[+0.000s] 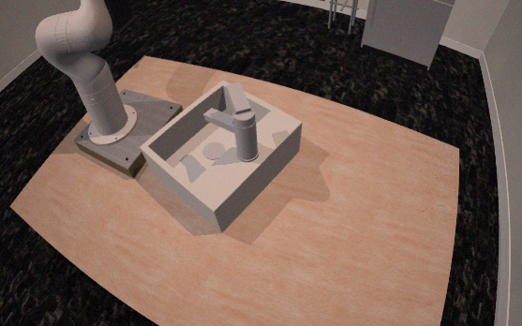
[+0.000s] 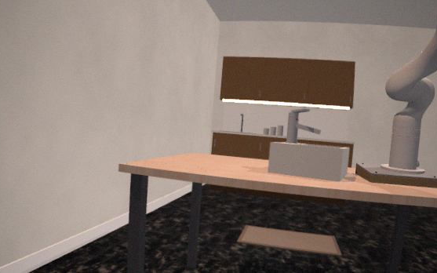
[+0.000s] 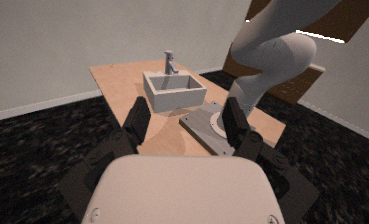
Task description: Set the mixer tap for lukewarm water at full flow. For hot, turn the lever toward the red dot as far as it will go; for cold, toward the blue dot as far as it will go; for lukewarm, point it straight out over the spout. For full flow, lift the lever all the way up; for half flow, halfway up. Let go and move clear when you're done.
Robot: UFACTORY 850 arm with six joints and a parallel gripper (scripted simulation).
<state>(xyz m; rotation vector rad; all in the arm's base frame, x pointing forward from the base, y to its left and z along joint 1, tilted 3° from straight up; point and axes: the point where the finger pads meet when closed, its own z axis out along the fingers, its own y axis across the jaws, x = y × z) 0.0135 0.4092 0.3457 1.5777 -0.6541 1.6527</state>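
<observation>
Wrist view: gripper (image 3: 186,120) high above the table, fingers spread to their widest, nothing between them. Far from any contact; the whole table (image 3: 116,82) fits in view beyond the fingertips.

Arm (image 1: 95,89) rises from its base plate (image 1: 158,109), which sits touching or just beside one short wall of the sink basin (image 1: 233,197).

Mixer tap (image 1: 246,138) stands upright in the basin, on the side away from the arm. Spout (image 1: 216,116) reaches out over the bowl. Lever (image 1: 237,97) sits on top of the tap body; seen from above, it angles off the spout line rather than lying over it. No red dot shows on the body in the exterior view; blue dot not visible.

Handling, as judged: rigid metal-like lever on a fixed pivot, smooth and likely slippery, no give. Best purchase looks to be the free outer end of the lever, for most leverage: pinch across its flat sides, or push from underneath to lift. Swing to align with spout, then raise fully.
</observation>
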